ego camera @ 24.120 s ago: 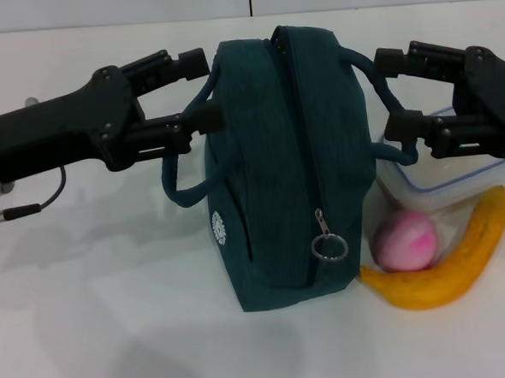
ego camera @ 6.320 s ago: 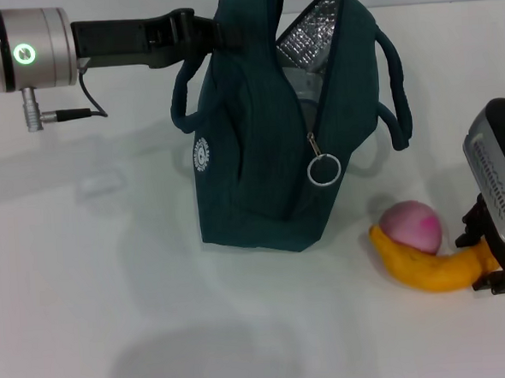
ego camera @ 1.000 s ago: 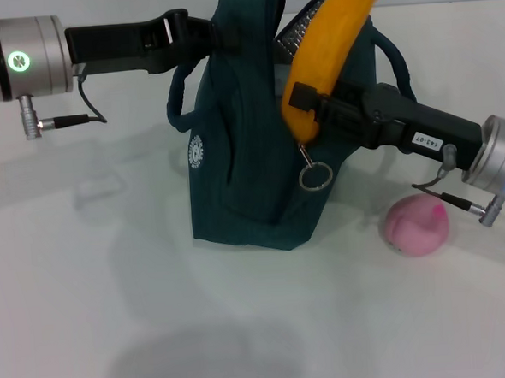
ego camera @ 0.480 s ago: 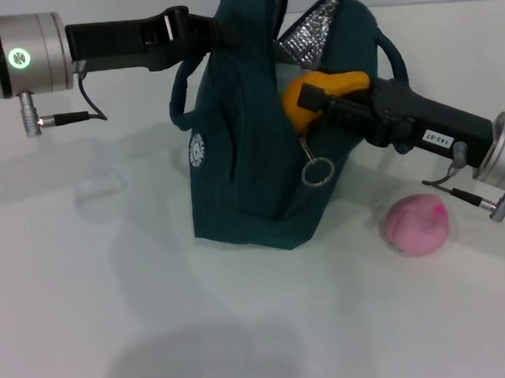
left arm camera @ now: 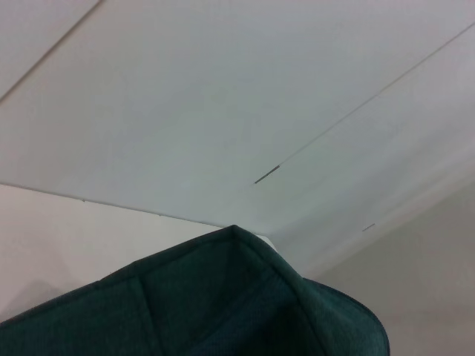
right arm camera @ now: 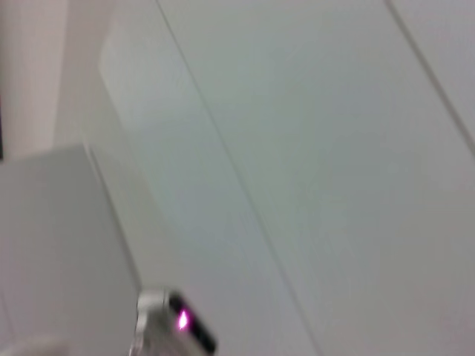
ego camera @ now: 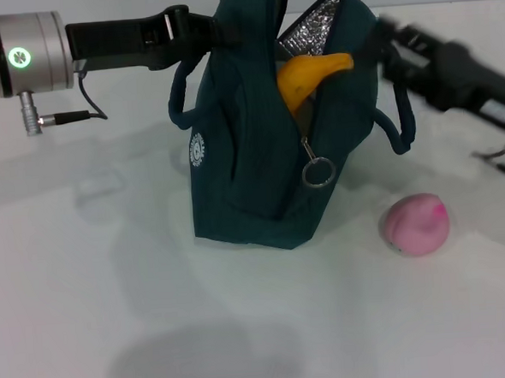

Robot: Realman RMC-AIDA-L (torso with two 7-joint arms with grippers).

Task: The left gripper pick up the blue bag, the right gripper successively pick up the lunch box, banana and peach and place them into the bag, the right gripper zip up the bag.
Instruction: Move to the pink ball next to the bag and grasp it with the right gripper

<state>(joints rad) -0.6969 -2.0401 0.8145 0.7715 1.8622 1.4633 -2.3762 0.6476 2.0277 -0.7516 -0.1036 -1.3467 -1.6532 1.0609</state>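
Observation:
The blue bag point(ego camera: 250, 155) stands upright mid-table with its top unzipped and the foil lining showing. My left gripper point(ego camera: 210, 29) is shut on the bag's top edge from the left, holding it up; the left wrist view shows mostly pale panels, with the bag's fabric point(left arm camera: 245, 311) along the bottom. The banana point(ego camera: 310, 76) sits in the opening, one end poking out. My right gripper point(ego camera: 380, 34) is in motion just right of the bag's top, apart from the banana. The peach point(ego camera: 417, 223) lies on the table to the bag's right. The lunch box is hidden.
The ring zipper pull point(ego camera: 317, 172) hangs on the bag's front, and a loop handle point(ego camera: 395, 103) droops on its right side. The white table point(ego camera: 113, 300) spreads out around the bag. The right wrist view shows pale wall panels and a device with a small pink light.
My right gripper has let go of the banana, now resting in the bag's opening, and has pulled back to the right. The left gripper has moved lower and shut on the bag's edge; the peach is still on the table.

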